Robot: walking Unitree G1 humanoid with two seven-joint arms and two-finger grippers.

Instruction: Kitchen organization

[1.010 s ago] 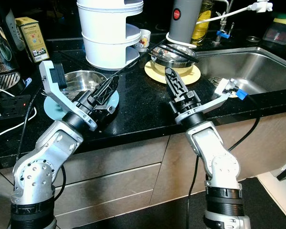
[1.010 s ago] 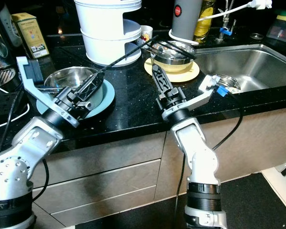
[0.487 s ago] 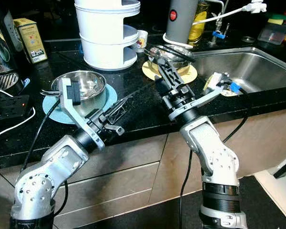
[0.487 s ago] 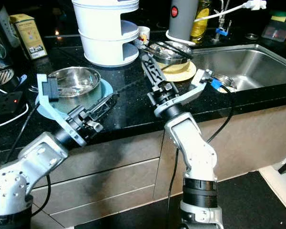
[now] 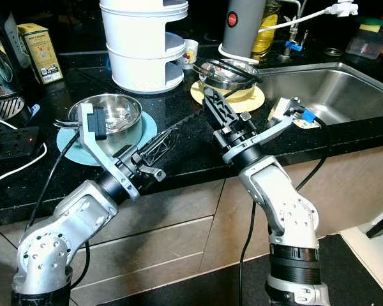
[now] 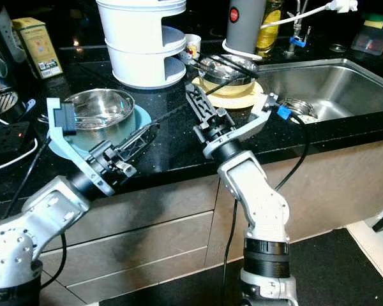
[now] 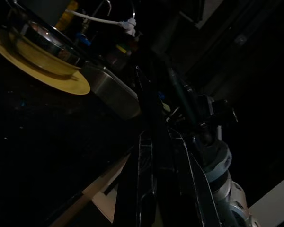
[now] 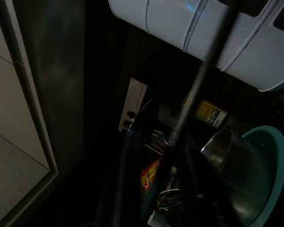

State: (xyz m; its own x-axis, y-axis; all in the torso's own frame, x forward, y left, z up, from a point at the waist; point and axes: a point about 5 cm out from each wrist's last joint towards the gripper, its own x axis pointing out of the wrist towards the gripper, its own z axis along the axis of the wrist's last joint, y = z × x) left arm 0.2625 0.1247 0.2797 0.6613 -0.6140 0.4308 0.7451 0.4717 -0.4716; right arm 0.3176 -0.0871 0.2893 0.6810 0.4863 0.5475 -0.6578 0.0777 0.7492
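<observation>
A: Position log. Left pincer sits lower centre-left of the head view, over the front edge of the black table, fingers pressed together, holding a long thin dark stick. It is just beside the teal plate, not touching it.

B: And the steel bowl?

A: On the teal plate, left of centre, cutlery inside. Its rim is near the left wrist bracket.

B: Right pincer?

A: Centre of frame, fingers narrow and closed on the same stick, tips at the near edge of the yellow plate, which carries a second steel bowl with dark utensils laid across.

B: Free room?

A: A bare strip of table lies between the two plates, where both pincers converge. Upper centre is crowded: white tiered container, small mug, grey canister. The sink opens at upper right, its rim just beside the yellow plate. A yellow box stands at upper left, a socket strip at the left edge.
</observation>
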